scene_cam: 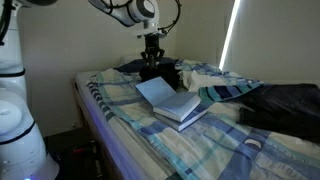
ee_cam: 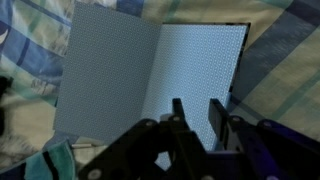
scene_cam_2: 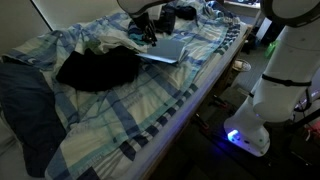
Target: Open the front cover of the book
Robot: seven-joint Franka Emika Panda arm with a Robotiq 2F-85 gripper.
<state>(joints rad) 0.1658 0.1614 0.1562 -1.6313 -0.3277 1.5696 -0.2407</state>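
The book (scene_cam: pixel 186 108) lies open on the plaid bed in both exterior views (scene_cam_2: pixel 163 50). Its front cover (scene_cam: pixel 155 92) stands tilted up and away from the pages, pale inner face showing. In the wrist view the cover's pale inner face (ee_cam: pixel 105 70) lies right of the pale first page (ee_cam: pixel 200 65). My gripper (scene_cam: pixel 152 55) hangs above the far side of the book, apart from it. Its two fingers (ee_cam: pixel 195 105) have a gap between them with nothing held. It also shows in an exterior view (scene_cam_2: pixel 150 30).
A heap of dark clothing (scene_cam: pixel 160 72) lies behind the book and shows in an exterior view (scene_cam_2: pixel 95 68). A dark blue garment (scene_cam: pixel 285 105) lies further along the blue plaid bedding (scene_cam_2: pixel 150 110). The robot's white base (scene_cam_2: pixel 270 90) stands beside the bed edge.
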